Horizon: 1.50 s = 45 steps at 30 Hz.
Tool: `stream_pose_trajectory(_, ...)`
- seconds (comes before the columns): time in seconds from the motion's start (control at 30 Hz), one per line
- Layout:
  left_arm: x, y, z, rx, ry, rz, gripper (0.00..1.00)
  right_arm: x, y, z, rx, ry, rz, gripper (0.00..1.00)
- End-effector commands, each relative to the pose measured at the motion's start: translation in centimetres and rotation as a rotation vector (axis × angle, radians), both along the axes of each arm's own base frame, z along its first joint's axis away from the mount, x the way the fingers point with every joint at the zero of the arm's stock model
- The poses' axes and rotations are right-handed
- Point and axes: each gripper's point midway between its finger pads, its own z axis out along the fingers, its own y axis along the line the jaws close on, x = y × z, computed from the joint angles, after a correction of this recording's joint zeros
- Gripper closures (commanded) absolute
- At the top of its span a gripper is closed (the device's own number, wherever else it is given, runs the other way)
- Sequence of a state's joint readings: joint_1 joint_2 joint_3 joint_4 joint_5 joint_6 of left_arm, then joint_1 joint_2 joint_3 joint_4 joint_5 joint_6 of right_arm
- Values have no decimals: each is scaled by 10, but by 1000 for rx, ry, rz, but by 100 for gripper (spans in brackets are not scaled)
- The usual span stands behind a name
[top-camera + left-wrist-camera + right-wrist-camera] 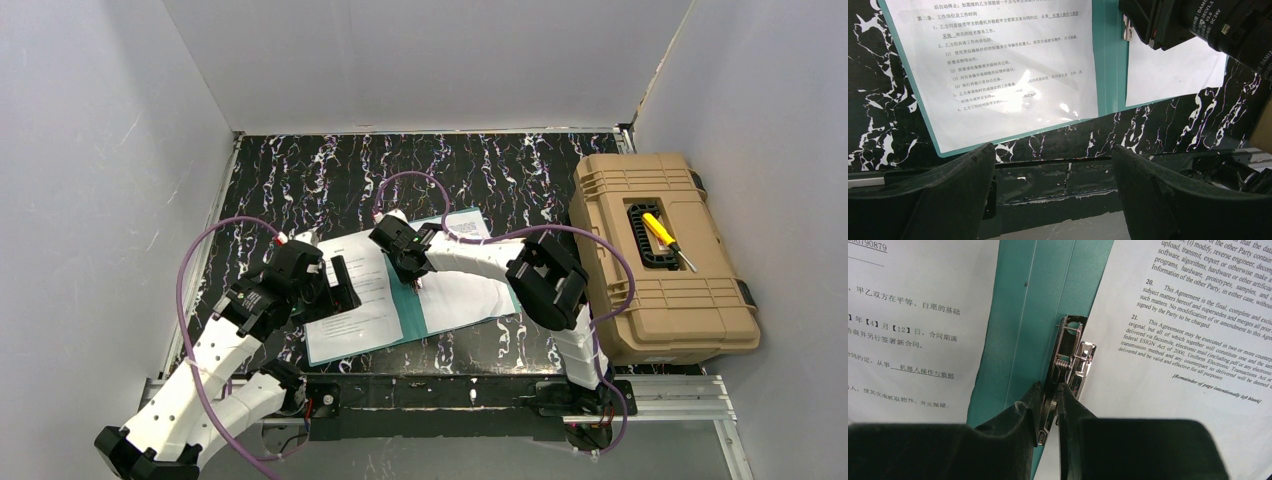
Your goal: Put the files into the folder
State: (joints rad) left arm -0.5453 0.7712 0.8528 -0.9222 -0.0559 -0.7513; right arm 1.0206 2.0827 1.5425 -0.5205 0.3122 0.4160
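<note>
**Open folder with loose sheets, right arm at the clip.** A thin teal-green folder (410, 320) lies opened flat on the black, white-veined marbled surface (330, 170), between the two arms. A white sheet printed in Chinese text (365, 315) rests on its left leaf. A second white sheet printed in English text (1188, 315) rests on its right leaf.

The right gripper (1049, 390) is lowered onto the spine. Its jaws are drawn narrow about the near end of the small metal spring clip (1070, 360), and both fingers appear to press against it. The clip's raised lever overlaps the left edge of the English sheet, but whether that sheet is clamped under it cannot be told.

The left gripper (1053, 150) hangs over the left leaf near the folder's front edge. Its jaws are spread wide and hold nothing.

A tan plastic toolbox (660, 260) stands to the right, just beside the folder and apart from the work. A yellow-handled screwdriver (660, 235) lies in its lid recess.

**Progress, as a judgement.** The files already lie within the folder's outline, so the placing is largely done. What seems to be left is working the clip to fasten the paper, possibly gathering both sheets onto one leaf, and closing the cover.
</note>
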Motion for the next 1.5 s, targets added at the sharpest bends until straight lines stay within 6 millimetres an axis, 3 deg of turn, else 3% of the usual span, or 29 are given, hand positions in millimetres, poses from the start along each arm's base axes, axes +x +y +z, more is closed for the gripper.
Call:
stream_pose_trajectory(0.0,-1,11,2,39,-12,28,15,5,-4,-13,-31,3,-19,99)
stream_pose_trajectory(0.43,4,27,-16,87,-7,156,9,17,5,39,111,-35,-21,99)
stream_pose_trajectory(0.8,12,36,-21,78,-7,239,5,29,-2,83,215,-77,-25,99)
stream_pose_trajectory(1.2,21,51,-28,30,11,350,2,48,-21,123,315,-93,-28,99)
stream_pose_trajectory(1.47,29,46,-37,-85,32,388,2,59,-37,156,421,-85,-31,99)
